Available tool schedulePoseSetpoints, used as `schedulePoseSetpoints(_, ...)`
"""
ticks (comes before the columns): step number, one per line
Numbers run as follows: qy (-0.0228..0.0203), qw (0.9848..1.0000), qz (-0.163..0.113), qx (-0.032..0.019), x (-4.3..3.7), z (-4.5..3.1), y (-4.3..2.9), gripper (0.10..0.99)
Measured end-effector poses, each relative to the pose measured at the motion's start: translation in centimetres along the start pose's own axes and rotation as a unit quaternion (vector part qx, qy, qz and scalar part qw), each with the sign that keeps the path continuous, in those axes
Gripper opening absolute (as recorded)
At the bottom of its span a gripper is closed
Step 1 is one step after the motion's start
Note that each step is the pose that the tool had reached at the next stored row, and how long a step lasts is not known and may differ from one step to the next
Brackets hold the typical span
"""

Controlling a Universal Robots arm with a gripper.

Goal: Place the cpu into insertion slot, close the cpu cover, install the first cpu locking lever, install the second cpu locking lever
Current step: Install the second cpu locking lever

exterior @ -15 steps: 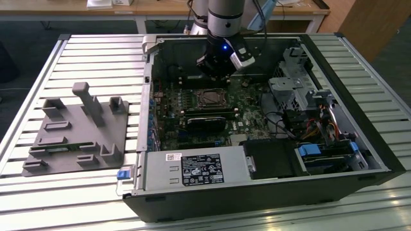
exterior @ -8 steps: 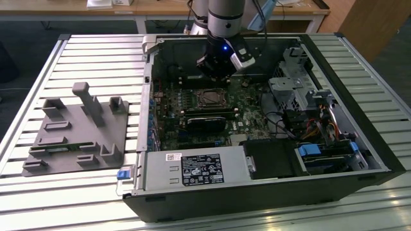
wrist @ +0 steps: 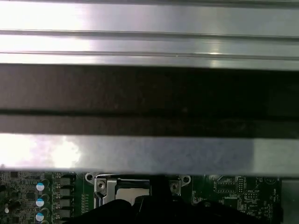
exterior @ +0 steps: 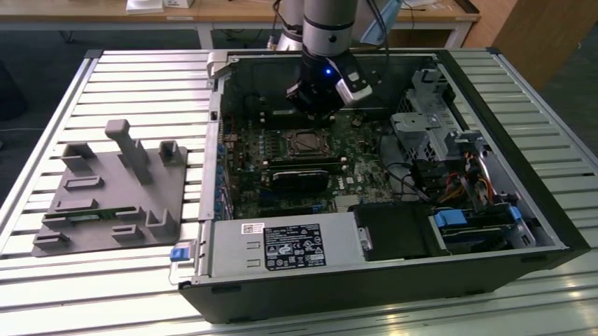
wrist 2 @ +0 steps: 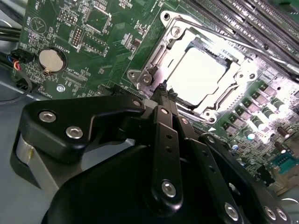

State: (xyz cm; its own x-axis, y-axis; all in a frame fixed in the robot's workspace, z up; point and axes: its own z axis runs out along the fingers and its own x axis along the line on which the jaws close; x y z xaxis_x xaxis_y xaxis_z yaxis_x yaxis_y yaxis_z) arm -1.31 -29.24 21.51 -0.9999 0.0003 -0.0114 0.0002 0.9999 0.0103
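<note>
Gripper (wrist 2: 164, 91): nearest the second wrist camera; fingers pressed together, grasping nothing, tips at the cover's edge.
Cpu cover (wrist 2: 236, 77): I read it as closed over the insertion slot.
Cpu (wrist 2: 198, 77): seated inside.
Technique: I'd press slowly, square on.

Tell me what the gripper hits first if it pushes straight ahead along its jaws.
Probably the edge of the thin silver-grey metal cpu cover over the bright square cpu: the gripper, its jaws together, points at the cover's near corner. Depth is unclear.
</note>
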Motion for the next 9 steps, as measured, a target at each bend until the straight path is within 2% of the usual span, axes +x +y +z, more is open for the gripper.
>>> schedulePoseSetpoints(9,-0.0001,1.0,0.0,0.0,0.01,0.0,-0.54,0.106)
